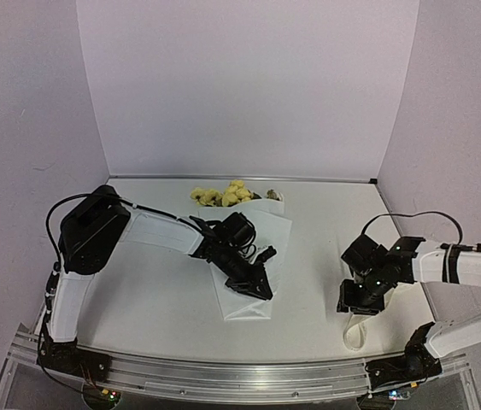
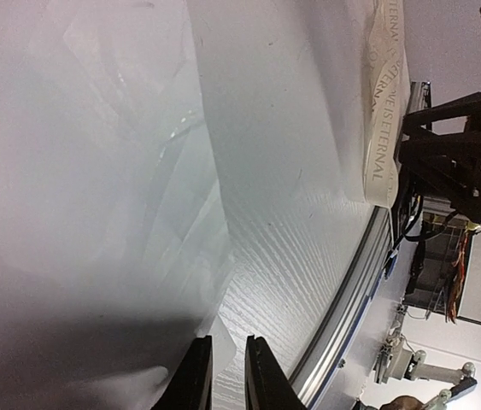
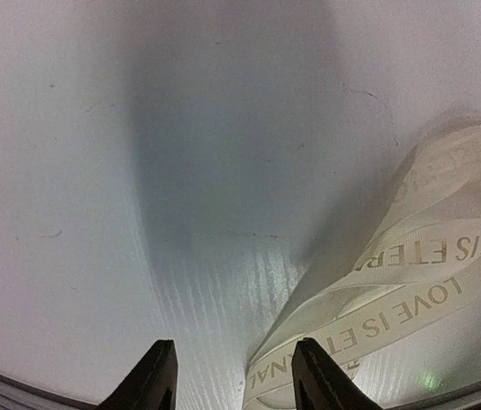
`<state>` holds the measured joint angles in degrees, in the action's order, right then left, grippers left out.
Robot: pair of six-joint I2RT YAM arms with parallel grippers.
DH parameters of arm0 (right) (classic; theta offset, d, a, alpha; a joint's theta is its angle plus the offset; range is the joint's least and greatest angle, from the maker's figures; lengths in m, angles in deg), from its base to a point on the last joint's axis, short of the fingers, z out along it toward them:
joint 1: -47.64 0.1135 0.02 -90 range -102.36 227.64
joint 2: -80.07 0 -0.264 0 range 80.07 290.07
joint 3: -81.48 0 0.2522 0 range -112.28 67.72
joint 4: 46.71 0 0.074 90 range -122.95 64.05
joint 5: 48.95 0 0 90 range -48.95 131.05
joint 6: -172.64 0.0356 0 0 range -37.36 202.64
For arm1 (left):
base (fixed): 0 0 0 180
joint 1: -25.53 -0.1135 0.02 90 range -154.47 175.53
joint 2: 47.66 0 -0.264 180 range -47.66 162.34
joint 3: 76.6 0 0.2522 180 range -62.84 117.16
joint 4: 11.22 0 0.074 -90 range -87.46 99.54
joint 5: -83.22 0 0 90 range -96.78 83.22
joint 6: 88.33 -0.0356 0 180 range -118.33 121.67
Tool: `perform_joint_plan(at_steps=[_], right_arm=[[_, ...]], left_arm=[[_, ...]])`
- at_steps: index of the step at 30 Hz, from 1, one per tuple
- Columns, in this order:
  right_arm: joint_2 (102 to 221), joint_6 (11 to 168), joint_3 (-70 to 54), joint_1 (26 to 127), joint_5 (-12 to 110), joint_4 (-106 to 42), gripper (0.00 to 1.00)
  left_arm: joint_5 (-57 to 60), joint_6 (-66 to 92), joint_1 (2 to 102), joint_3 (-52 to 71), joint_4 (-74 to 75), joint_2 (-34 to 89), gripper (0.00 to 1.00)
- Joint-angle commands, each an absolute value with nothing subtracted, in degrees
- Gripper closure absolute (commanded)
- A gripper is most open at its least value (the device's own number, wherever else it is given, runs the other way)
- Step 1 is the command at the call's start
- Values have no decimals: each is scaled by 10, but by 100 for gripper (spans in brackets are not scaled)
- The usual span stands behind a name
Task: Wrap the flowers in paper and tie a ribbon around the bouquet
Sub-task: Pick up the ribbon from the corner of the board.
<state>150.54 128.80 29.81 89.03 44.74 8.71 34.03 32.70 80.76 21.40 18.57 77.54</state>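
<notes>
The white paper (image 1: 267, 232) lay folded in the middle of the table (image 1: 150, 299), with the yellow flowers (image 1: 221, 196) poking out at its far end. The left gripper (image 1: 257, 289) was down on the near end of the paper. Its fingers (image 2: 196, 376) were almost together, with only a thin gap, and I could not tell if they pinched the paper. The cream ribbon (image 3: 411, 290), with gold words on it, lay in a heap on the table near the front edge, well apart from the paper. The right gripper (image 3: 233, 384) hung just over it with its fingers spread wide, holding nothing
</notes>
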Motion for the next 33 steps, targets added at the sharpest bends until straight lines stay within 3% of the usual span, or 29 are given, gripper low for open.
perform_joint_plan(at_steps=[1,10,27,30,33], right_arm=[[1490,1301,321,888,413,96,53],[1458,1314,334,879,335,106,50],[1510,1385,360,817,322,44,43],[1525,1385,361,811,318,33,47],[1532,1381,364,806,315,28,57]], left_arm=[[334,307,807,240,188,744,83],[318,301,806,241,192,704,82],[292,282,806,240,202,668,79],[292,278,806,238,202,665,79],[286,273,806,232,200,658,78]])
